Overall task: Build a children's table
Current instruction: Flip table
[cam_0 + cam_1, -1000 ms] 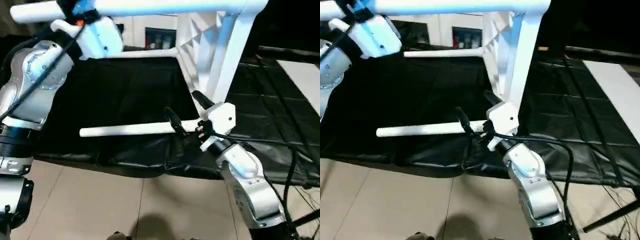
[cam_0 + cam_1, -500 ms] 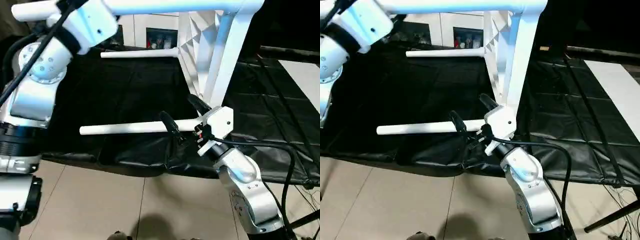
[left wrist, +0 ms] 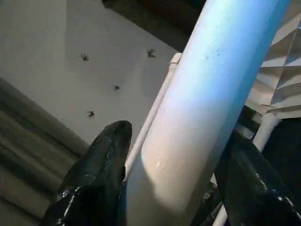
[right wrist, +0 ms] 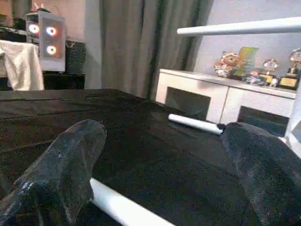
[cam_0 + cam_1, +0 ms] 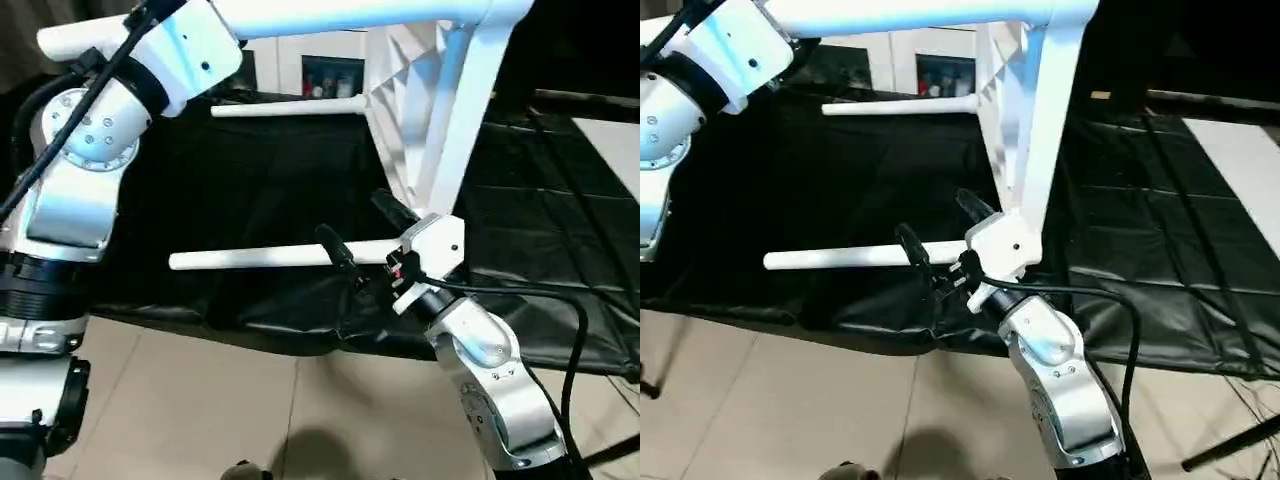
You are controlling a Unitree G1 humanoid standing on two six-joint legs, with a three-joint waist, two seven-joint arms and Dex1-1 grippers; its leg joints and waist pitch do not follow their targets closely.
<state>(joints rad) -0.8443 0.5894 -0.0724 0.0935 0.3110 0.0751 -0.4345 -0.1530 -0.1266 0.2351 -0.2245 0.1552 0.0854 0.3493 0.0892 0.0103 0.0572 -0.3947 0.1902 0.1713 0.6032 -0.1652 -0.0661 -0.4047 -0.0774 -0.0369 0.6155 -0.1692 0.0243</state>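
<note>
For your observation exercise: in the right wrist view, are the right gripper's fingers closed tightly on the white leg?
No: the two black fingers stand wide apart, and the white leg only passes low between them.

Children's table, white plastic, tipped on its side on the black-covered table: ribbed underside facing the camera's left, four tapered legs fitted. One leg runs level along the top of the picture; a second lies level over the table's far part; a third lies level near the table's front edge; a fourth lies behind the top one. Right gripper, jaws wide apart, straddles the third leg. Left arm, silver, raised toward the top leg. Tiled floor below.
</note>
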